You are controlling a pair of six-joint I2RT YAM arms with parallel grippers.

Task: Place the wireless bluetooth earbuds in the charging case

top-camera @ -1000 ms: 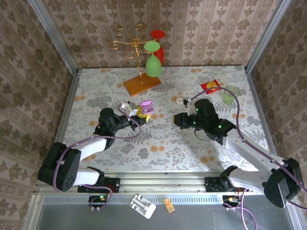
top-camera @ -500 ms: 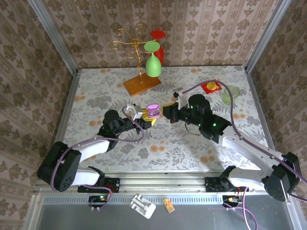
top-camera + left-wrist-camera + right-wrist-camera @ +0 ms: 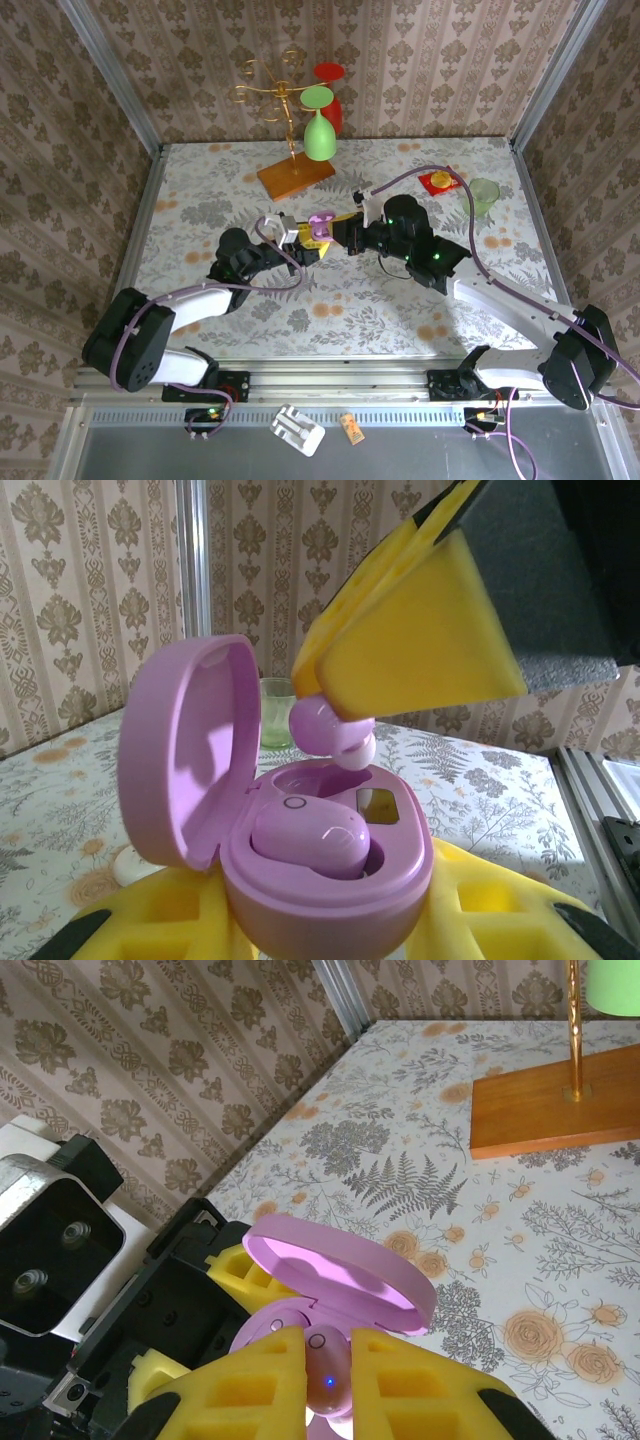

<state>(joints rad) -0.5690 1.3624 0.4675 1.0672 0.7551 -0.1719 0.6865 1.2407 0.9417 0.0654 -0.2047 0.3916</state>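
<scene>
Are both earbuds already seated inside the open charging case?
No, one earbud sits in the charging case, while the right fingers hold the other earbud just above it.

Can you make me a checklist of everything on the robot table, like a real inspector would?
Surface: floral table, no spills seen.
Job's things: charging case open, lid up; one earbud seated inside; second earbud just above the empty socket.
Clutter: glass stand with a green glass and a red glass; green cup and red packet at the back.
Grippers: left gripper fingers hold the charging case; right gripper fingers pinch the second earbud.
Cables: purple cables loop along both arms.
Surroundings: wallpapered walls, metal frame.
</scene>
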